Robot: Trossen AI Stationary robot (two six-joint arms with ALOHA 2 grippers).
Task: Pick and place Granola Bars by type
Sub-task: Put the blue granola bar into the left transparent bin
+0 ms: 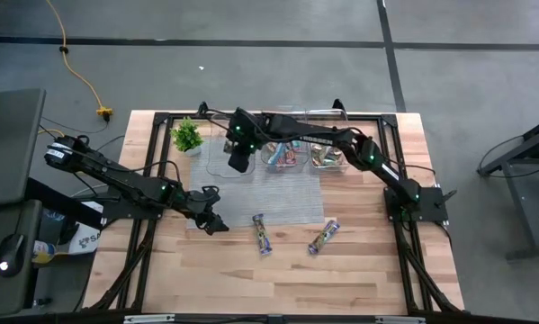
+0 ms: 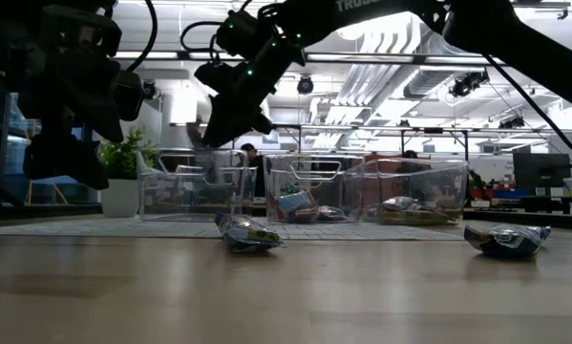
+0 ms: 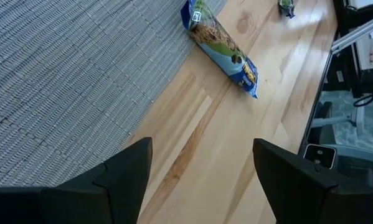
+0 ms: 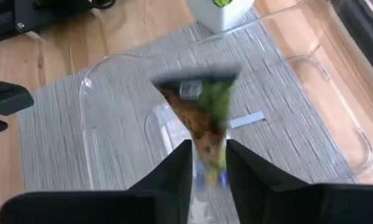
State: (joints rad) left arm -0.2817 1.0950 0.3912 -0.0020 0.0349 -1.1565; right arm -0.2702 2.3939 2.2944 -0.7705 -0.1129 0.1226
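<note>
My right gripper (image 4: 208, 158) hangs over the empty left tub (image 1: 226, 155) and is opening to let go of a green-tan granola bar (image 4: 202, 115), which looks blurred in the right wrist view. My left gripper (image 3: 202, 168) is open and holds nothing. It hovers above the bare wood at the mat's near left corner (image 1: 211, 220). A blue granola bar (image 1: 263, 234) lies flat half on the mat's near edge, also seen as the blue bar (image 3: 220, 46). Another bar (image 1: 324, 237) lies on the wood to its right. In the low view both bars (image 2: 249, 234) (image 2: 505, 239) lie on the table. My right gripper is releasing the green-tan bar from between its two fingers, coming from above and pointing down. The bar sticks out beyond the fingertips, lifted clear over the tub's floor.
Three clear tubs stand in a row on the grey mat (image 1: 278, 193); the middle tub (image 1: 284, 155) and the right tub (image 1: 327, 157) hold bars. A small green plant (image 1: 187, 137) stands left of the tubs. Bare wood (image 1: 278, 279) runs along the near edge.
</note>
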